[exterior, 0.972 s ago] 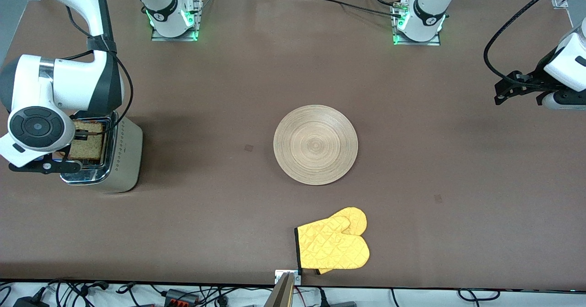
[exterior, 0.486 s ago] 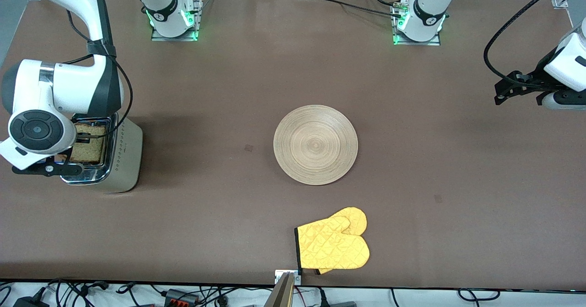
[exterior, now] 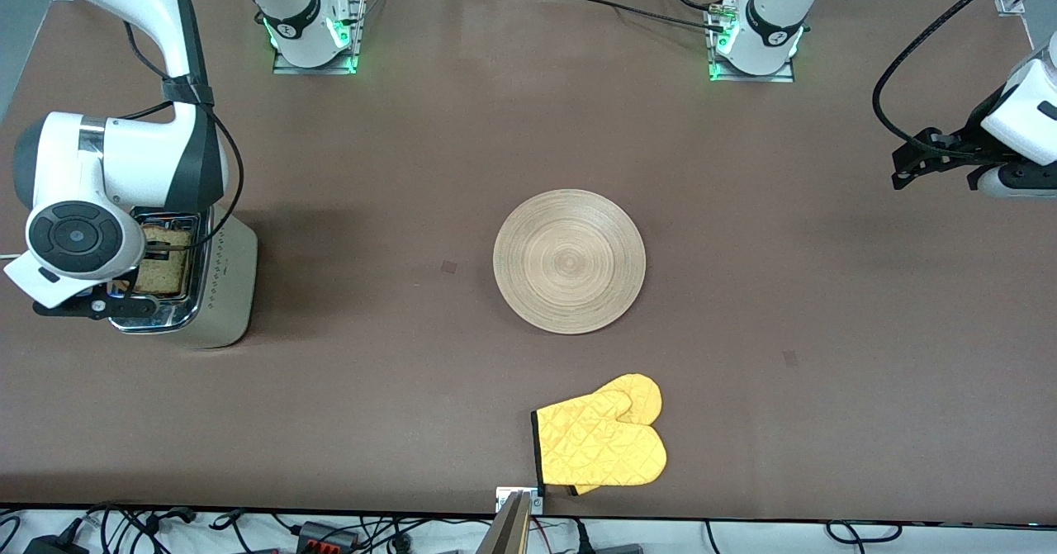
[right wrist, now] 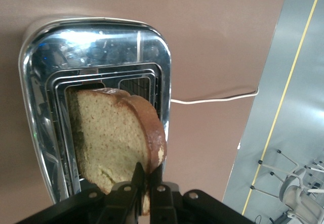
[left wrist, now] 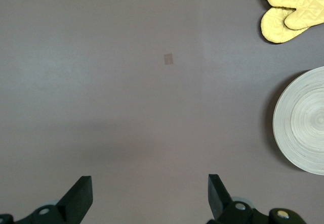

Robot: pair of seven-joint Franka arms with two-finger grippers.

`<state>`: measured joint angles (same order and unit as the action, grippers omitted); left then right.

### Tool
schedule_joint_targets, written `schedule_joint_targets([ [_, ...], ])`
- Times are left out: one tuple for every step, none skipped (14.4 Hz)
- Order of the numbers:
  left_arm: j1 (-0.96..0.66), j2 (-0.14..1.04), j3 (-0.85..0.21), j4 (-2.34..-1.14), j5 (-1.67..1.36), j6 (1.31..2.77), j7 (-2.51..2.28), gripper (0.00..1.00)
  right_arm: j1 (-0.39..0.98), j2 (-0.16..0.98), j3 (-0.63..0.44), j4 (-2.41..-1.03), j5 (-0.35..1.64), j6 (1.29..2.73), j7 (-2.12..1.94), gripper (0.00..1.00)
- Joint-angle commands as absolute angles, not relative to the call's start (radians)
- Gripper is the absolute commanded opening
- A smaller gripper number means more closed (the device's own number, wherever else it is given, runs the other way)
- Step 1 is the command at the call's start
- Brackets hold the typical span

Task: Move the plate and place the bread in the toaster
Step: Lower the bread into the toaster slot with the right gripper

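STATE: my right gripper (right wrist: 145, 186) clamped on the bread (right wrist: 114, 138), just under it, part-way into a toaster (exterior: 223, 281) slot | RISK: tilted slice may jam on the slot rim (crust edge) | my left gripper (left wrist: 147, 196) spread apart, waiting, plate (exterior: 569, 261) well apart

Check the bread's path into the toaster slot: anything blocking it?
Nothing visible. The right gripper is shut on the bread, holding it directly over the toaster, lower edge already at an open slot. The left gripper waits open at its own end; the plate sits mid-table.
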<state>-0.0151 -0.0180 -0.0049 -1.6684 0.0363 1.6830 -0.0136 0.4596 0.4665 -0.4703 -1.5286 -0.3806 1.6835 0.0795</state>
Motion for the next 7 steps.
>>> schedule_joint_targets([
  [-0.018, -0.006, -0.005, -1.638, 0.023, 1.663, -0.02, 1.0, 0.462, 0.46, -0.469, -1.568, -0.348, 1.723, 0.092, 0.0],
  [-0.018, -0.006, -0.005, -1.638, 0.023, 1.663, -0.018, 1.0, 0.462, 0.46, -0.469, -1.569, -0.345, 1.723, 0.092, 0.0],
  [-0.018, -0.006, -0.005, -1.638, 0.023, 1.663, -0.018, 1.0, 0.463, 0.46, -0.468, -1.569, -0.345, 1.724, 0.092, 0.0],
  [-0.018, -0.006, -0.005, -1.638, 0.023, 1.663, -0.018, 1.0, 0.465, 0.462, -0.468, -1.572, -0.344, 1.73, 0.092, 0.0],
  [-0.018, -0.005, -0.005, -1.638, 0.023, 1.663, -0.018, 1.0, 0.463, 0.466, -0.468, -1.575, -0.344, 1.742, 0.092, 0.0],
  [-0.018, -0.005, -0.005, -1.638, 0.023, 1.663, -0.018, 1.0, 0.462, 0.468, -0.468, -1.581, -0.344, 1.749, 0.092, 0.0],
  [-0.018, -0.006, -0.005, -1.638, 0.023, 1.663, -0.018, 1.0, 0.463, 0.468, -0.468, -1.585, -0.344, 1.75, 0.092, 0.02],
])
